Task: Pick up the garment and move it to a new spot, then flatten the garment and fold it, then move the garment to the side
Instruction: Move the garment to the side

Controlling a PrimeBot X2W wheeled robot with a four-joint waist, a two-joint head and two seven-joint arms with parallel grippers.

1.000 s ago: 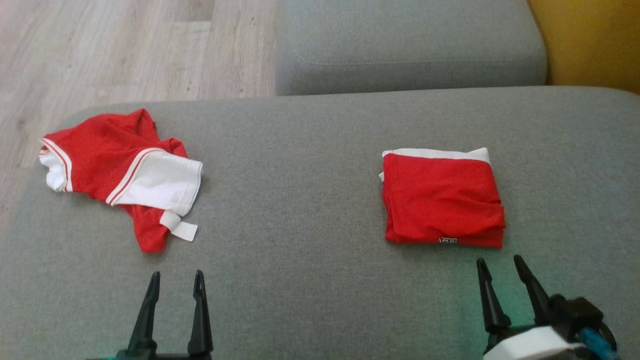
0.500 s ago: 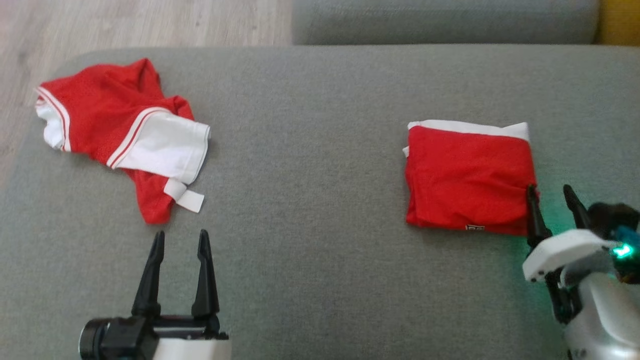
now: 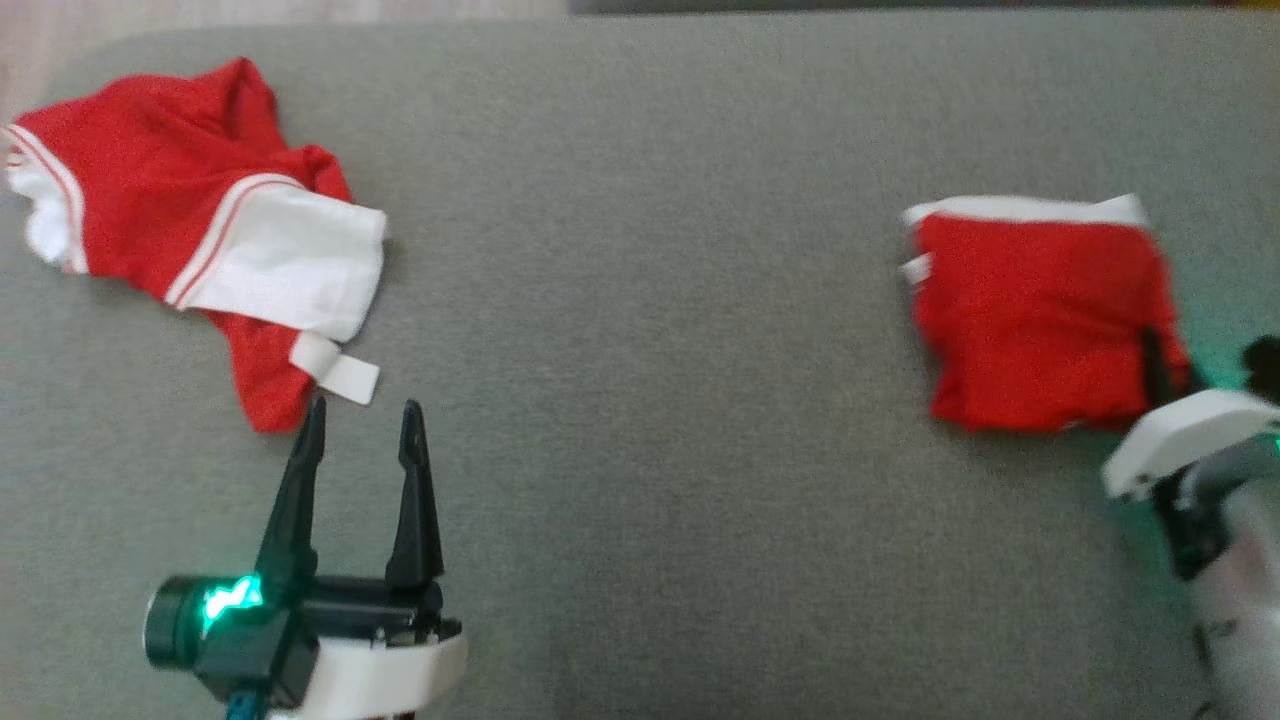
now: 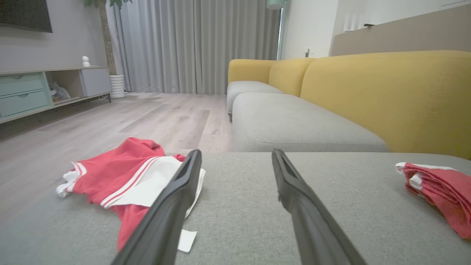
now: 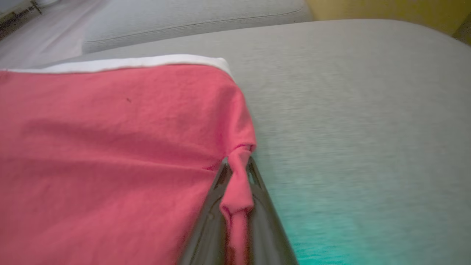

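Lying apart are one crumpled garment (image 3: 150, 200), one folded garment (image 3: 1030, 320) (pinched).

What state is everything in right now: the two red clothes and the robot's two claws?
folded garment: folded into a rectangle, lying on the grey cushion, right edge pinched.
crumpled garment: bunched up, not folded, lying on the same cushion, untouched.
left gripper: open, empty, close to the crumpled garment.
right gripper: shut on the folded garment's edge.
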